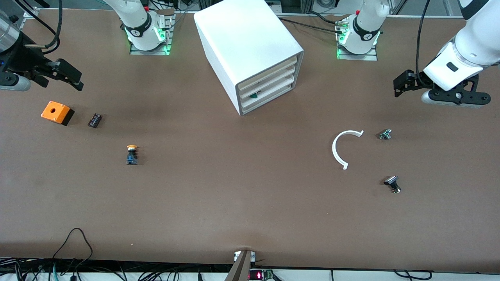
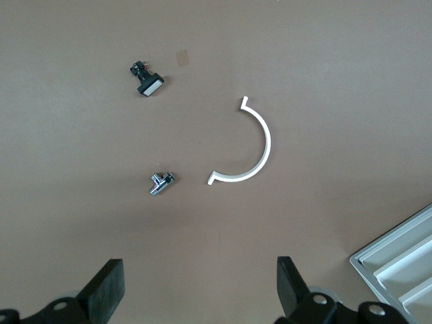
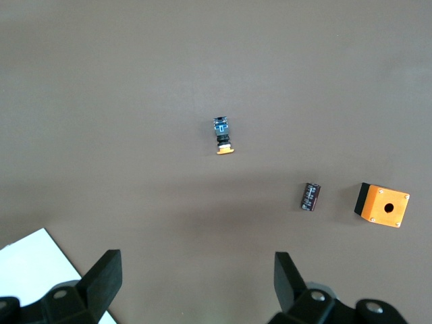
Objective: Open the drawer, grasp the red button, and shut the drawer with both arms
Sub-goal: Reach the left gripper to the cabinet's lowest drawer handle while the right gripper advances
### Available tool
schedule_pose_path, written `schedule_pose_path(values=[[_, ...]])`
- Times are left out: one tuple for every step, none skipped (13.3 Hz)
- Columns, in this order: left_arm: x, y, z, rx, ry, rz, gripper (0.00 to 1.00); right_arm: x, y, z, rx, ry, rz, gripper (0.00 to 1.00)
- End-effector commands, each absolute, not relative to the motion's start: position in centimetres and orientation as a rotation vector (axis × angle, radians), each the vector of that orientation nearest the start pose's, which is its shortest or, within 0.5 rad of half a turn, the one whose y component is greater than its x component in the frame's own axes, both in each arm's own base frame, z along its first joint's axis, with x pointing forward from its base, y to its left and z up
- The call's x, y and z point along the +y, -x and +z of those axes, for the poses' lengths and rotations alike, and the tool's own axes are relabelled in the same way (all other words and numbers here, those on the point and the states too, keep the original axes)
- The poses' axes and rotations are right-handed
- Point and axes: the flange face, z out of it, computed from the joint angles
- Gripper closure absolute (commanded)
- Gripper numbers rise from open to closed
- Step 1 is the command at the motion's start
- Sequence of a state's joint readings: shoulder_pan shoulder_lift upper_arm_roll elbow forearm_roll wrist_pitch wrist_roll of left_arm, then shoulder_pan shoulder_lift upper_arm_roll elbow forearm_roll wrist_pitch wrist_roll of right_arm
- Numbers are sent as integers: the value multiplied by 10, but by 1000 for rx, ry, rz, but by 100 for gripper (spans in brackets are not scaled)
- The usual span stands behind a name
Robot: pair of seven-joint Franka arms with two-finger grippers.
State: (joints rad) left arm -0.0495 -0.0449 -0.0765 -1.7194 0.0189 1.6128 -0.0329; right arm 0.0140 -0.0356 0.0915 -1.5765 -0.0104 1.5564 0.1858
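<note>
The white cabinet (image 1: 250, 50) stands in the middle of the table near the robots' bases. Its three cream-fronted drawers (image 1: 269, 84) all look shut, and a small green thing shows at the front of the lower ones (image 1: 254, 95). The red-capped button is hidden. My left gripper (image 1: 402, 84) is open and empty over bare table toward the left arm's end; it also shows in the left wrist view (image 2: 199, 290). My right gripper (image 1: 64, 76) is open and empty over the table above the orange box; it also shows in the right wrist view (image 3: 196, 283).
Toward the right arm's end lie an orange box (image 1: 57, 112) with a round hole, a small black part (image 1: 95, 120) and a yellow-capped button (image 1: 132, 155). Toward the left arm's end lie a white arc (image 1: 343, 148), a small metal part (image 1: 385, 134) and a black part (image 1: 392, 183).
</note>
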Motion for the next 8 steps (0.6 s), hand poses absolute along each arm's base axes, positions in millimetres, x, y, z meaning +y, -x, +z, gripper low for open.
schedule_pose_path(values=[[-65,-540,588,166,3114,103,1,55,-536,639,113,3143,-25,0],[-65,-540,588,166,3114,103,1,51,-536,640,123,3141,-20,0],[-65,-540,588,164,3114,103,1,51,-536,639,130,3139,-22,0],[-65,-540,588,164,3114,103,1,53,-537,640,135,3138,-31,0],[-65,-540,588,164,3114,103,1,52,-536,639,137,3140,-27,0],[-65,-540,588,163,3117,106,1,53,-537,637,133,3143,-13,0],[-63,-538,587,156,3124,136,1,52,-539,630,133,3149,15,0],[-61,-535,586,158,3123,182,1,54,-539,626,121,3153,34,0]])
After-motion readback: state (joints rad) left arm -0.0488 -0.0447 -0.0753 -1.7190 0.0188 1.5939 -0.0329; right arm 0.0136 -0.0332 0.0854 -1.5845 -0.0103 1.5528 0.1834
